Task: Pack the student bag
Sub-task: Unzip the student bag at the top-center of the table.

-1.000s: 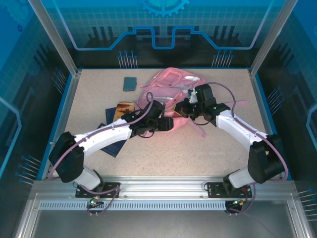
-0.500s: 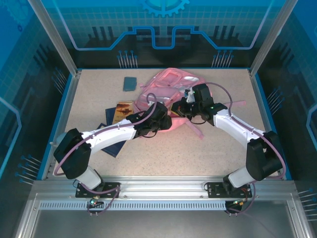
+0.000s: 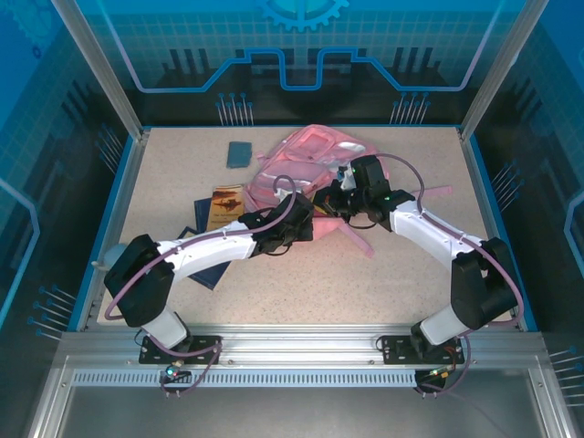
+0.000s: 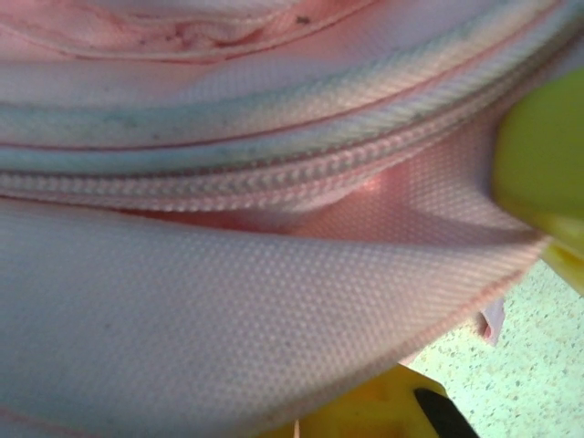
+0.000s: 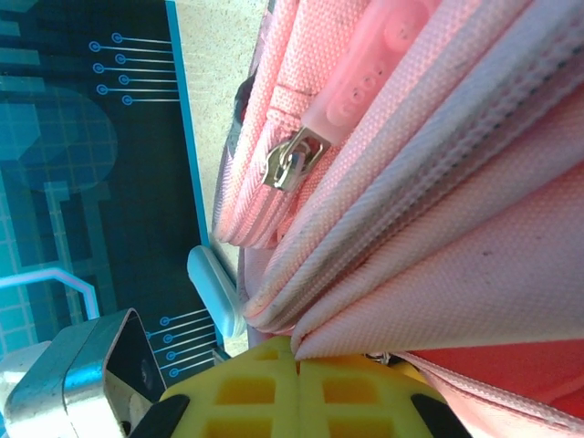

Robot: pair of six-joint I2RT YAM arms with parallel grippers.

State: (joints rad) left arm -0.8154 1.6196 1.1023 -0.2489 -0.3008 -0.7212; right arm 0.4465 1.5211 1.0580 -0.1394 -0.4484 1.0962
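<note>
Far centre of the speckled counter (image 3: 383, 283): the pink student bag (image 3: 310, 151), lying slumped. Clamped on its near edge from both sides: left tool (image 4: 474, 274) shut on a fabric fold below the zip, right tool (image 5: 297, 360) pinching a seam. Just left, a book (image 3: 228, 203).

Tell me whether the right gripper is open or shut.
Shut: the right gripper has its yellow fingers pressed together, pinching folds of the student bag.
</note>
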